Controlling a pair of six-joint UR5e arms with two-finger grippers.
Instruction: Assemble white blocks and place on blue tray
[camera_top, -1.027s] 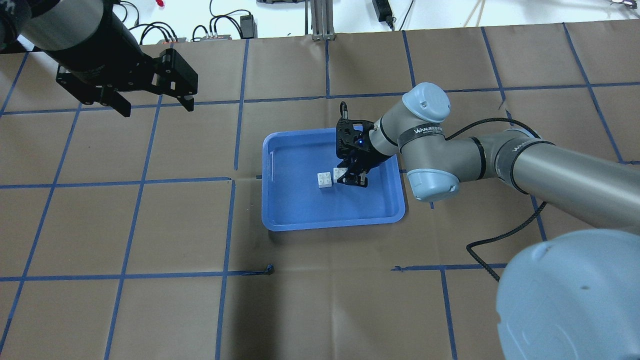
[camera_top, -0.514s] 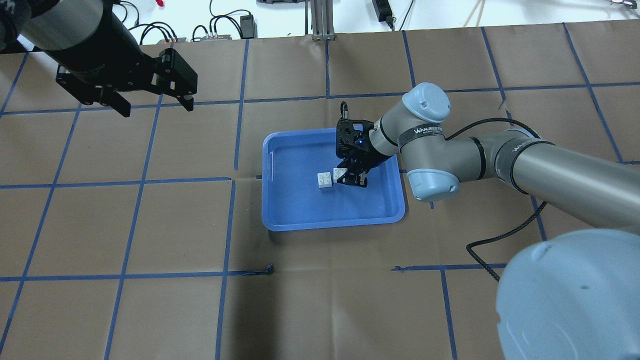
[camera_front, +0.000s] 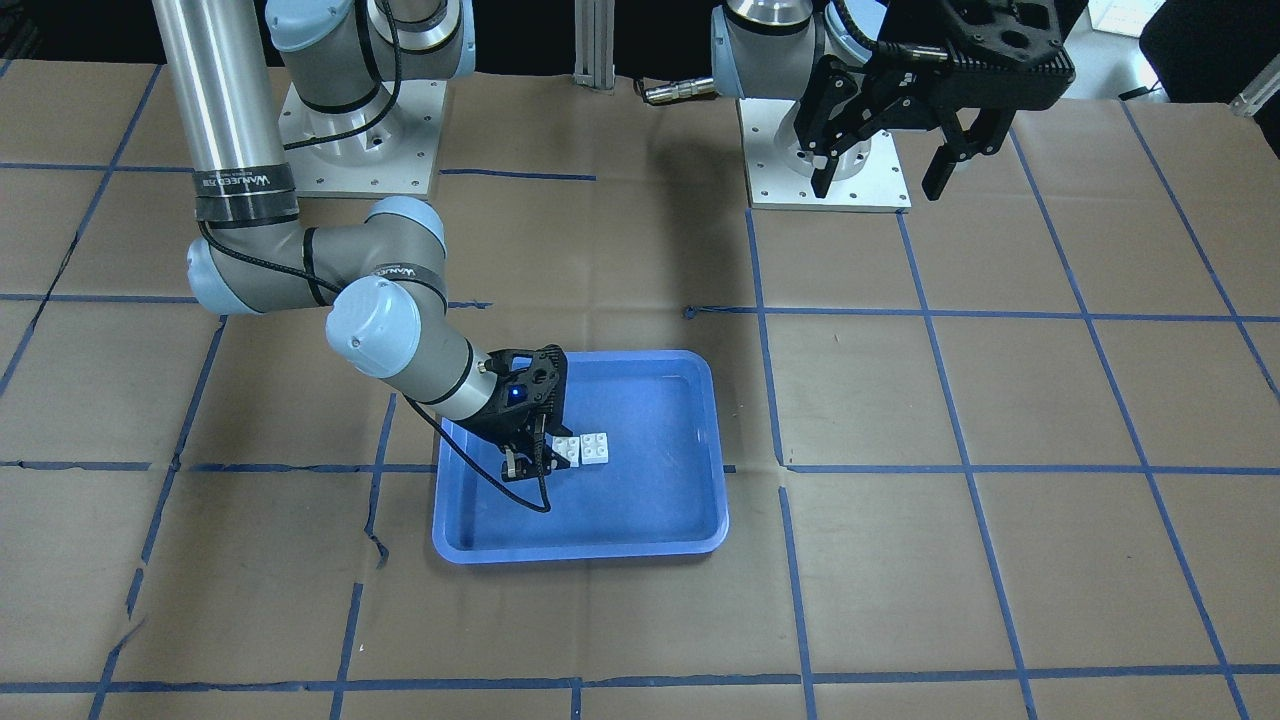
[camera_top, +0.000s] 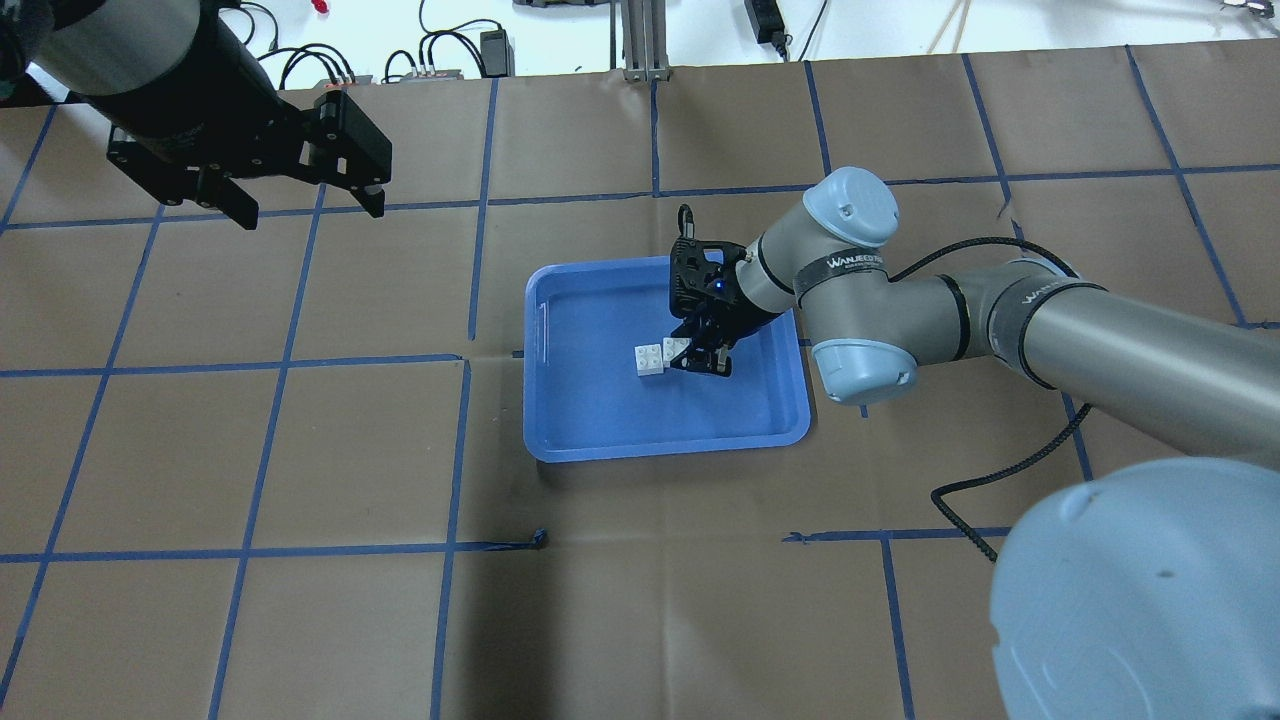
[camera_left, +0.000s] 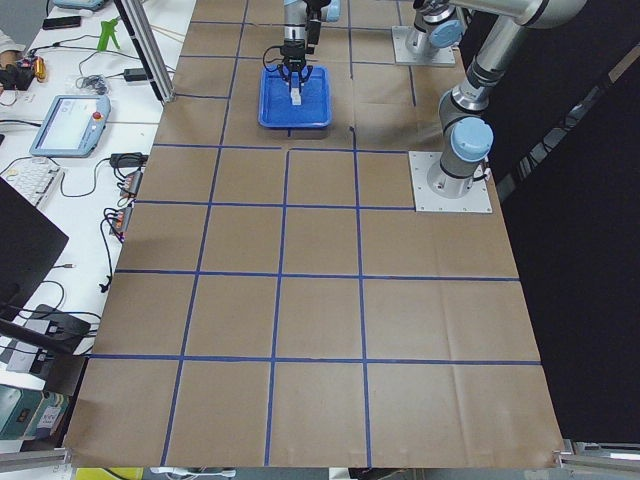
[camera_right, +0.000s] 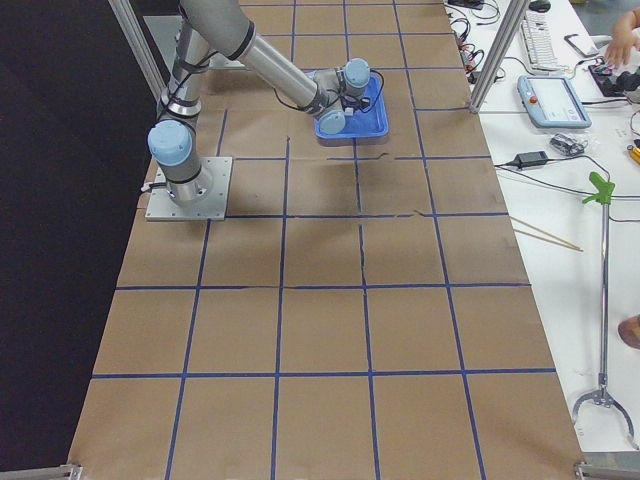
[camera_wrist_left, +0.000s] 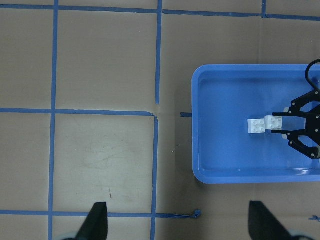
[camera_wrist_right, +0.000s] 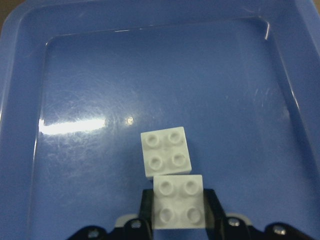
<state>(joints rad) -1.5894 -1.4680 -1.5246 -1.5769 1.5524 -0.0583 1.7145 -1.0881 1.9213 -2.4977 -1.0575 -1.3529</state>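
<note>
The blue tray (camera_top: 660, 448) lies at the table's middle. Two white blocks sit side by side on its floor, touching. My right gripper (camera_top: 700, 361) is down in the tray, and its fingers (camera_wrist_right: 212, 201) press on both sides of the near white block (camera_wrist_right: 178, 202). The other white block (camera_wrist_right: 166, 152) lies free just in front of it. In the overhead view the held block (camera_top: 678, 349) is right of the free one (camera_top: 650, 359). My left gripper (camera_top: 310, 208) is open and empty, high over the table's far left, well away from the tray.
Brown paper with a blue tape grid (camera_top: 470, 360) covers the table. The right arm's black cable (camera_top: 1000, 470) loops over the paper right of the tray. Cables and power bricks (camera_top: 440, 60) lie beyond the far edge.
My left gripper has barely moved. My right gripper and both blocks have barely moved.
</note>
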